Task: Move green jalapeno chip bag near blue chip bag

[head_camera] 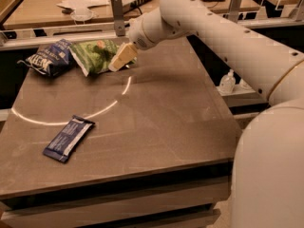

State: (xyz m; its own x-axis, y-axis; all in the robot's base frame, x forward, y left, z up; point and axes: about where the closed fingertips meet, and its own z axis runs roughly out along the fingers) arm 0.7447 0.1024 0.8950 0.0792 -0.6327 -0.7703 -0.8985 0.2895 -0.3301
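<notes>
The green jalapeno chip bag (96, 55) lies on the table's far left part. Its left edge touches or nearly touches the blue chip bag (49, 60), which lies at the far left corner with white lettering showing. My gripper (121, 57) reaches in from the right on the white arm and sits at the green bag's right edge, low over the table. I cannot tell whether it holds the bag.
A flat dark-blue bar wrapper (69, 137) lies at the front left of the grey table (161, 127). My white arm (223, 32) spans the back right. A desk with papers (80, 1) stands behind; a bottle (227, 82) stands off the right edge.
</notes>
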